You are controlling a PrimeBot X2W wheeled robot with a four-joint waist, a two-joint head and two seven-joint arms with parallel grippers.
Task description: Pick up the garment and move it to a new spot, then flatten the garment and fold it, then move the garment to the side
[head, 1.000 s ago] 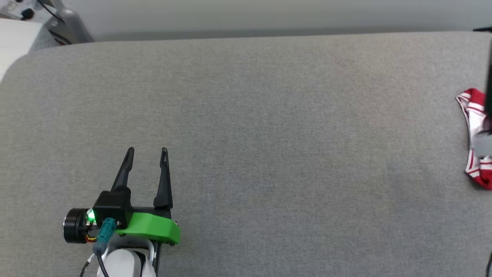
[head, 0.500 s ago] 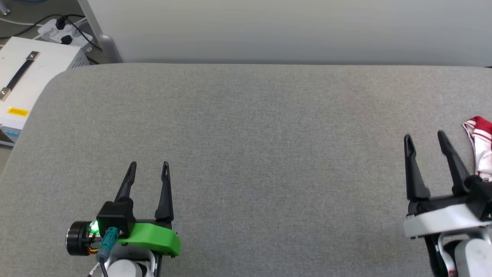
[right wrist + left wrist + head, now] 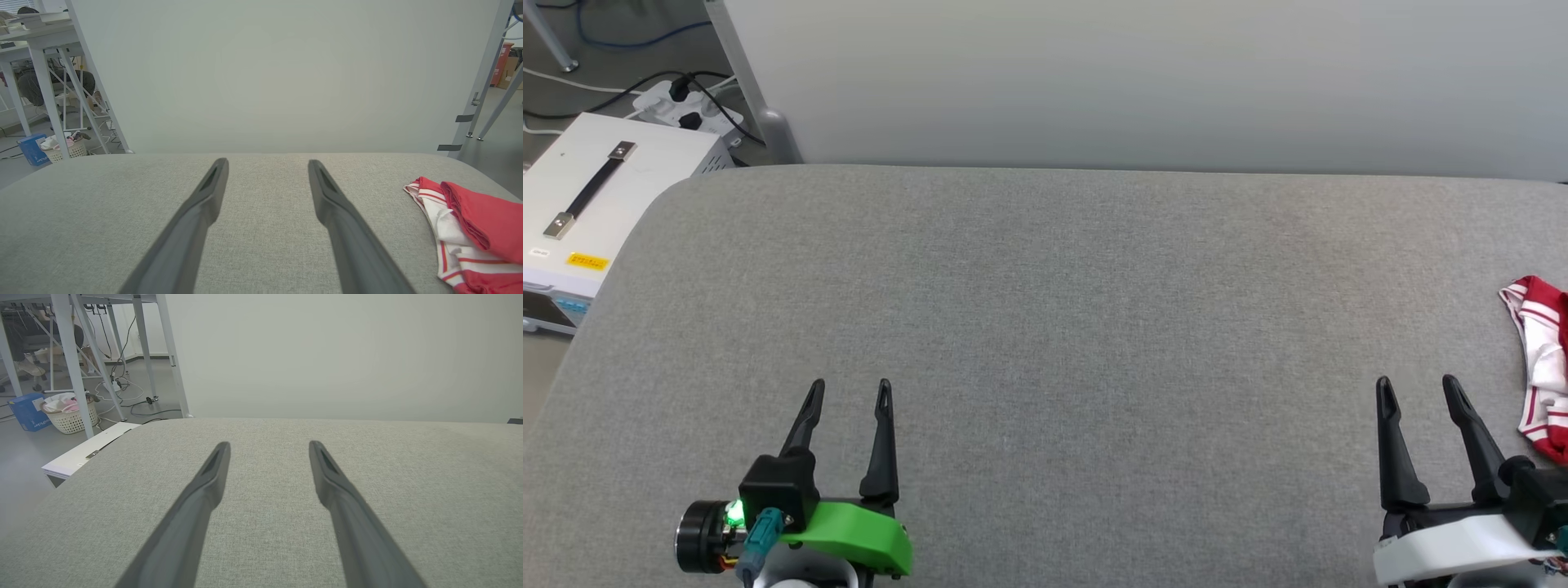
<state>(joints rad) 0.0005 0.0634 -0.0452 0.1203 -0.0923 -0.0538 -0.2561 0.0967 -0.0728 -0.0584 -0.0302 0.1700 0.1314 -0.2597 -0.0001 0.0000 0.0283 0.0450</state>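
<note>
"The head has tipped, so everything slides down the picture. But the right end effector really has moved: it has drawn back toward the robot, away from the shirt."

"Is it carrying anything?"

"No. Its two fingers stand well apart with bare grey bench between them. The left end effector is the same, spread and empty."

"So where is the shirt?"

"At the far right end of the bench, near the right arm and off to its outer side, not touching it. From the right wrist it lies doubled over, a red layer on top of the white sleeve with its striped trim. It isn't spread flat."

"Which step is that, then?"

"Hard to call. An empty arm backing off a shirt parked at the edge reads to me like the setting-aside step just ending. Then again, it looks too bunched for a finished fold. If it is to be taken up, the right arm must swing out to its right, come down and close on the near fold."

"And the arms themselves?"

"Both are well above the near side of the bench, level with each other and well apart. Their fingers point straight ahead toward the far wall."
</note>
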